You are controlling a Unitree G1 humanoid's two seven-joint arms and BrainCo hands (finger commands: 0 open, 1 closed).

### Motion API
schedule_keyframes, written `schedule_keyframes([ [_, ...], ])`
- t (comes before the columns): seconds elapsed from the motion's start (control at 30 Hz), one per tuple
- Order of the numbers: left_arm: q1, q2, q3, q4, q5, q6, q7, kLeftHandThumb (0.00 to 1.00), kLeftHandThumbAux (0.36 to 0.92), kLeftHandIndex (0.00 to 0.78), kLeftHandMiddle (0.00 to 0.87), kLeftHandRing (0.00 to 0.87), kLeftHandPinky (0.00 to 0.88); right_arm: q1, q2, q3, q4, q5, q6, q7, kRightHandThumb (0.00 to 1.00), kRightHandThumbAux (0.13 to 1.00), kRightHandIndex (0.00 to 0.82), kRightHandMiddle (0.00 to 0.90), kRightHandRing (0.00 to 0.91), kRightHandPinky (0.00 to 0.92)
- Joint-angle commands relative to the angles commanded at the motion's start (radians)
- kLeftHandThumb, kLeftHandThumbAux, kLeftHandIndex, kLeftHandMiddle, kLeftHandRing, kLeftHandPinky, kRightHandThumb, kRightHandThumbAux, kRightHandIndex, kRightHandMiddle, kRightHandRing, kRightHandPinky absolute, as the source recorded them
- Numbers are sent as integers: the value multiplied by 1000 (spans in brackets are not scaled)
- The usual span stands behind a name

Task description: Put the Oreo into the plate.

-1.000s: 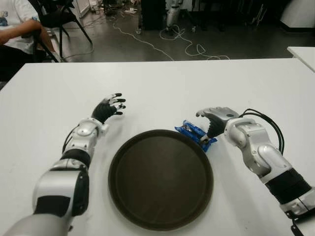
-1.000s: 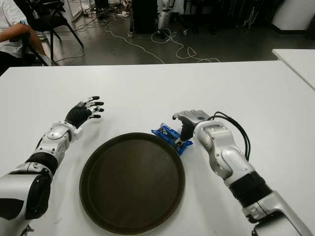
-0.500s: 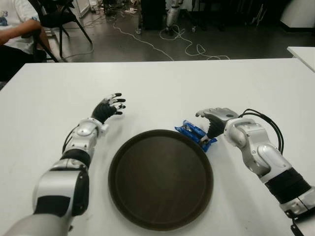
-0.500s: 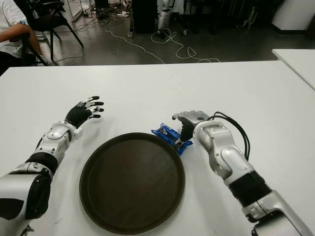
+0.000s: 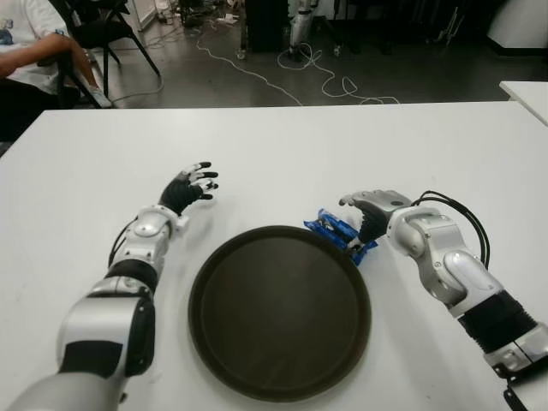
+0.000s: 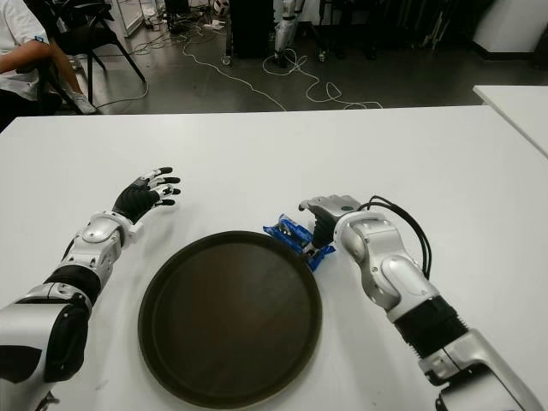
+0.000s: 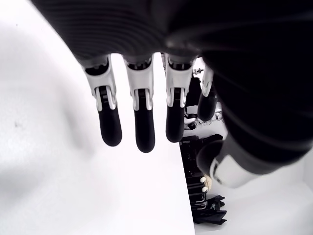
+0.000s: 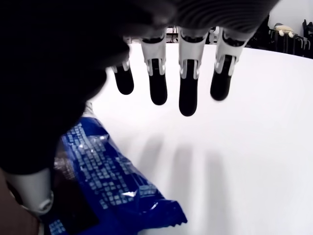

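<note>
The Oreo (image 5: 338, 231) is a blue packet lying on the white table (image 5: 282, 154), against the far right rim of the round dark brown plate (image 5: 279, 312). My right hand (image 5: 370, 210) hovers just right of and over the packet's right end. In the right wrist view its fingers (image 8: 188, 93) stretch out straight and spread above the table, with the Oreo (image 8: 102, 181) beside the thumb, not grasped. My left hand (image 5: 193, 184) shows left of the plate with fingers (image 7: 142, 122) spread and nothing in it.
A person (image 5: 30, 51) sits beyond the table's far left corner beside a black chair (image 5: 103, 30). Cables (image 5: 325, 81) trail on the floor behind the table. Another white table's corner (image 5: 527, 90) shows at the right.
My right hand and forearm have edged slightly leftward toward the packet. The Oreo, the plate and my left hand have not moved.
</note>
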Motion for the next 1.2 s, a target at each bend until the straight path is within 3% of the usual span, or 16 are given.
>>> schedule_keyframes([
  [0.57,-4,-7,11,-1,-10,20,6,0,722,142,216,236,259,3,17,14,19,-4,-5,-18,0,658,168,197,216,223],
  [1.2,-4,-10,8,-3,-6,16,8,0,700,147,218,236,256,-1,29,23,23,4,-8,-22,0,669,158,194,210,214],
])
